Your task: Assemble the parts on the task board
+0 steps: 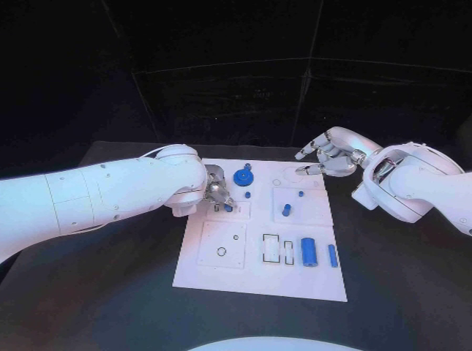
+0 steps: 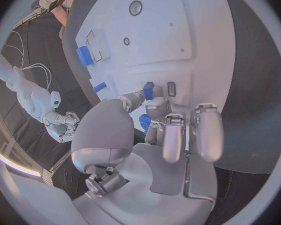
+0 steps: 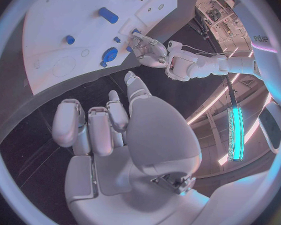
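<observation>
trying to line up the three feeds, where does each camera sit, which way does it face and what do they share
Head view: on the robot's head, looking down at the task board; both arms enter, left hand and right hand.
Left wrist view: behind the left hand, facing the board, fingers at a small blue part.
Right wrist view: behind the right hand, facing across the board toward the left hand.
Shared: the board, the blue gear and the left hand.

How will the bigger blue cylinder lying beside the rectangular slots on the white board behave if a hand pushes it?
The bigger blue cylinder lies on its round side on the flat white task board, so a sideways push would probably roll it. It looks like stiff, smooth plastic, likely light and somewhat slippery. The thinner blue cylinder beside it might be knocked.
</observation>
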{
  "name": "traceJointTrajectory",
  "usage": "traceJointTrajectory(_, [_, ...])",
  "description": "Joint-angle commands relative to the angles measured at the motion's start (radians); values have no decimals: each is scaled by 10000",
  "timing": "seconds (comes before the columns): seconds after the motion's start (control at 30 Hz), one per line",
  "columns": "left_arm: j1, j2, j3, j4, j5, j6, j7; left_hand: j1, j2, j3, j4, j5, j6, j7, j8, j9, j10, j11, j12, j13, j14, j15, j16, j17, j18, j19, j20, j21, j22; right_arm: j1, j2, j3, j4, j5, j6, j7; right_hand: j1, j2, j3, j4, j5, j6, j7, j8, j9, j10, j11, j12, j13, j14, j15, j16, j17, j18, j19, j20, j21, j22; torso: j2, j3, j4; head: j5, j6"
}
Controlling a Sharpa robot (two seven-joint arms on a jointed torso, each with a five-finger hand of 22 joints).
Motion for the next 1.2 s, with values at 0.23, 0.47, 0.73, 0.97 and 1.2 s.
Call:
traceJointTrajectory(0.23, [-48, 39, -36, -35, 30, 142, -99, -154, 31, -140, 67, 36, 108, -24, 69, -11, 118, -15, 95, 81, 1055, -77, 31, 2634, -172, 131, -84, 69, 308, 21, 2, 6, 25, -29, 1, 47, -50, 20, -52, 51, 41, 79, 13, 35, 0, -56, -40, -63, -22, 386, -68, -57, -37, 163, -86, -26, -54, -43, -3, -1, 10, -24, -13])
traceJointTrajectory(0.47, [-48, 66, -36, -68, 30, 199, -127, -236, 5, -235, 89, 34, 175, -46, 86, -7, 163, -34, 149, 131, 1055, -91, 31, 2634, -182, 153, -96, 101, 359, 21, -2, 6, 35, -29, -2, 47, -50, 20, -52, 51, 41, 79, 13, 35, 0, -56, -40, -63, -22, 386, -68, -57, -37, 163, -86, -26, -54, -43, -4, 3, 5, -32, -15])
traceJointTrajectory(0.73, [-48, 103, -36, -127, 30, 204, -149, -566, -37, -707, 281, 10, 287, -62, 78, -18, 205, -50, 192, 158, 1055, -106, 31, 2634, -189, 164, -115, 111, 394, 21, -10, 7, 43, -29, -10, 48, -49, 19, -55, 52, 42, 81, 12, 37, 0, -59, -40, -67, -26, 385, -69, -62, -45, 165, -93, -27, -59, -54, 1, 0, 9, -44, -28])
traceJointTrajectory(0.97, [-48, 119, -36, -164, 30, 201, -169, -938, -73, -1546, 584, -20, 386, -56, 65, -27, 235, -42, 242, 199, 1055, -103, 31, 2634, -196, 176, -119, 124, 438, 21, -13, 7, 46, -29, -12, 48, -52, 17, -61, 56, 38, 81, 12, 38, 0, -66, -41, -78, -35, 382, -69, -70, -55, 167, -99, -27, -65, -65, -1, -3, 12, -58, -36])
traceJointTrajectory(1.2, [-48, 97, -35, -164, 30, 54, -111, -1042, -6, -2320, 828, -21, 418, -61, 24, -44, 232, -45, 250, 200, 1055, -109, 31, 2634, -196, 178, -124, 119, 457, 21, -11, 7, 38, -29, 3, 57, -75, 4, -90, 75, 12, 82, 11, 40, 0, -65, -41, -77, -35, 384, -71, -70, -48, 165, -93, -29, -65, -59, -6, -6, 10, -60, -30])
